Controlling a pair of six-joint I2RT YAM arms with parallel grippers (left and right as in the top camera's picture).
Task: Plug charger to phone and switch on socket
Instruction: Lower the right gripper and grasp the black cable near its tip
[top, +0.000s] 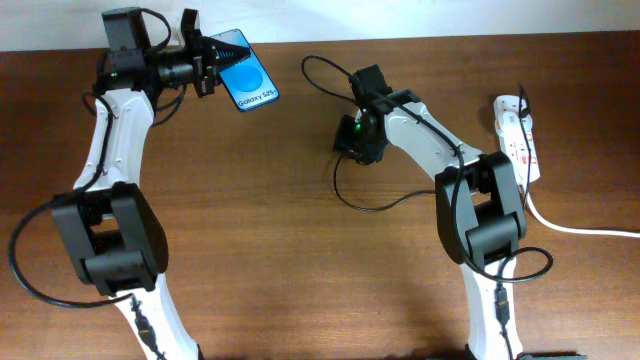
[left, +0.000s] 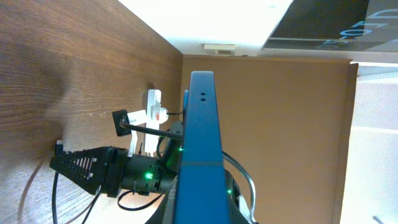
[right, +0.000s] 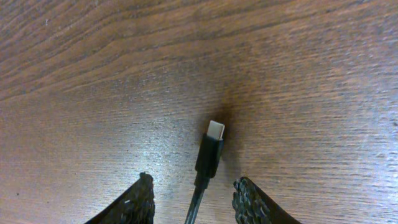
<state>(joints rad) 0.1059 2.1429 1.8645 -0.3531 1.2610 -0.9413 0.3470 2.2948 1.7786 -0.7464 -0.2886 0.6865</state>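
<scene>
- Phone (top: 247, 78) is held up over the left part of the worktop (top: 260, 230), near its back edge, with a bright blue screen and a white strip reading "Galaxy S25".
- The left claw (top: 216, 62) pinches the phone by one end. The left wrist view shows the phone edge-on (left: 199, 155), a blue slab filling the middle of the picture and hiding much of what lies behind it.
- The charger (right: 209, 155) lies flat on the wood, and its small metal tip (right: 216, 132) points away from the right claw (right: 193, 205).
- The right claw is spread, one finger on each side of the thin black cable, and neither pad touches it.
- The socket (top: 516, 135) lies at the far right edge, well apart from the phone. It is white with red switch marks, none of them readable, and has a black plug (top: 520, 100) at its far end.
- A thick white cord (top: 580, 228) trails off to the right.
- The right arm (top: 430, 140) stretches between the socket and the phone.
</scene>
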